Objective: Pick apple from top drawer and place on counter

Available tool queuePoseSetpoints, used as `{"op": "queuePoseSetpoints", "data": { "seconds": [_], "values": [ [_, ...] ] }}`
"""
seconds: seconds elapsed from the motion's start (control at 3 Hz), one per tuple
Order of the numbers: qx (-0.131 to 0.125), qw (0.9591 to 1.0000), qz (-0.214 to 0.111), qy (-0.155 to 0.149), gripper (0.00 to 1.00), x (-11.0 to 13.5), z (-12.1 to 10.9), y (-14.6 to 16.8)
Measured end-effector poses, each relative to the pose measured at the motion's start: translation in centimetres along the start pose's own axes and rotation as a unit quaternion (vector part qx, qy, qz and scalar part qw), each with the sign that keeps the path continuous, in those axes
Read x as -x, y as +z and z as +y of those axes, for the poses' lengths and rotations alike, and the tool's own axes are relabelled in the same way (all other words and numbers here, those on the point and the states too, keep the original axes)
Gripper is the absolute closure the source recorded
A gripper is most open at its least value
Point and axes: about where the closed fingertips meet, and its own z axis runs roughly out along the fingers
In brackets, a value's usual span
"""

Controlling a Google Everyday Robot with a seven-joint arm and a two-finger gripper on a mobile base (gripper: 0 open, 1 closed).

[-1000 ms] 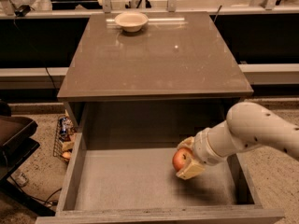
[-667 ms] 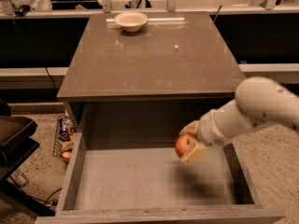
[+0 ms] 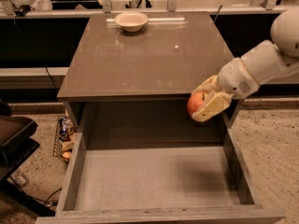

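Apple point(image 3: 195, 103) raised since a second ago: then low over the right side of the top drawer point(image 3: 154, 178), now up in front of the counter point(image 3: 149, 55) at its front edge, close to the right front corner, clear of the drawer floor and not resting on the counter. Clamped between the two cream fingers point(image 3: 211, 113) of the gripper point(image 3: 202, 105), one in front and one behind, closed tight on the fruit. Arm point(image 3: 261, 64) swung up and rightward as well, now reaching in from beyond the counter's right edge. Drawer as before, pulled out wide below the front edge, floor bare. Bowl point(image 3: 131, 20) unmoved by the back edge, left of middle. Apple round and smooth, red-orange, a paler yellow patch on its upper side. Fingers blocky and matt; wrist and forearm rounded white shells. Counter flat, square, thin-edged, glossy grey-brown, with soft streaks of reflected light near the back. Drawer wide and shallow, grey wood grain along the low walls, dull even grey on the floor. Bowl small, round, shallow, cream.
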Motion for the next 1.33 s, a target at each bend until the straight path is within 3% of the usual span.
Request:
{"op": "queuePoseSetpoints", "data": {
  "seconds": [0.33, 0.67, 1.0, 1.33],
  "values": [
    [0.016, 0.9993, -0.029, 0.015, 1.0, 1.6, -1.8, -3.7],
    [-0.023, 0.9982, -0.055, 0.001, 1.0, 4.4, -5.4, -7.6],
    [-0.098, 0.9918, -0.075, -0.03, 1.0, 7.1, -7.9, -11.6],
    [-0.209, 0.9745, -0.079, -0.019, 1.0, 8.4, -11.8, -13.3]
  ]
}}
